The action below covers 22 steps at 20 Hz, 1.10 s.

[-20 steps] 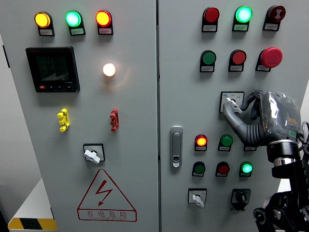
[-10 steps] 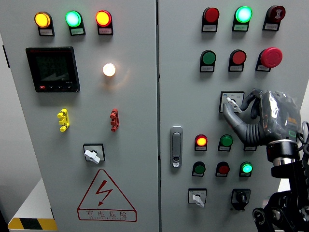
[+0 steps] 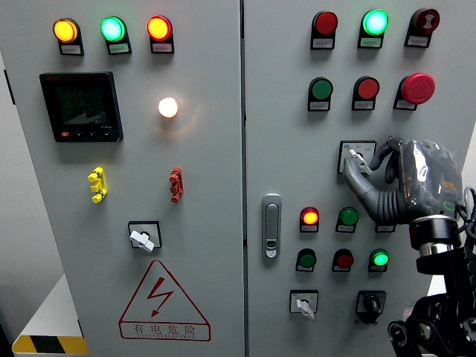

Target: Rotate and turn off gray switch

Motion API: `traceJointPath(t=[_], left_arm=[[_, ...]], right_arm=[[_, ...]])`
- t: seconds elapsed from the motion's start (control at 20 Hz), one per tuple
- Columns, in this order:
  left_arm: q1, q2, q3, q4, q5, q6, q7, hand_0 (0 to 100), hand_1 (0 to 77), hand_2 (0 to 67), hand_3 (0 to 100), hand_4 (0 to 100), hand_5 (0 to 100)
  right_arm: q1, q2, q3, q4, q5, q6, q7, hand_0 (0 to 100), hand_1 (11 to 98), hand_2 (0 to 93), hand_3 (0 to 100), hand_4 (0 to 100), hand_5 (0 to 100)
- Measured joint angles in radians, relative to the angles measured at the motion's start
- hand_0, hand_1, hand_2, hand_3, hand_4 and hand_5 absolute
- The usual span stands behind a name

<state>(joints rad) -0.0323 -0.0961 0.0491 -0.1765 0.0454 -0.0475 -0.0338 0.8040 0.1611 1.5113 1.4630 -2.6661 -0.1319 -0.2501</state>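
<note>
The gray rotary switch point(image 3: 358, 158) sits on a square plate on the right cabinet door, its pale handle pointing up and to the left. My right hand point(image 3: 370, 169) comes up from the lower right and is closed on that handle. Its thumb point(image 3: 358, 186) lies under and left of the knob, and a curled finger point(image 3: 384, 152) presses on the knob's right side. The hand covers the lower part of the switch plate. My left arm does not show.
Two similar gray switches sit lower, one on the left door point(image 3: 142, 238) and one at the bottom right point(image 3: 303, 305), beside a black knob point(image 3: 370, 303). Lit and unlit lamps, a red mushroom button point(image 3: 417, 88) and a door latch point(image 3: 271, 225) surround the hand.
</note>
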Motion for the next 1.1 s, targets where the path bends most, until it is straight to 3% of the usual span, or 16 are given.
traceJointPath(t=[0.7, 1.1], left_arm=[[0.0, 0.0, 0.0, 0.0, -0.001, 0.0, 0.0, 0, 0.0, 10.4, 21, 13, 13], [0.0, 0.0, 0.0, 0.0, 0.001, 0.0, 0.0, 0, 0.0, 10.5, 21, 13, 13]], right_arm=[[0.0, 0.0, -0.001, 0.0, 0.003, -0.001, -0.012, 50, 34.3, 78.0, 95, 84, 96], [0.001, 0.0, -0.009, 0.0, 0.005, -0.002, -0.012, 52, 33.7, 69.8, 100, 84, 95]])
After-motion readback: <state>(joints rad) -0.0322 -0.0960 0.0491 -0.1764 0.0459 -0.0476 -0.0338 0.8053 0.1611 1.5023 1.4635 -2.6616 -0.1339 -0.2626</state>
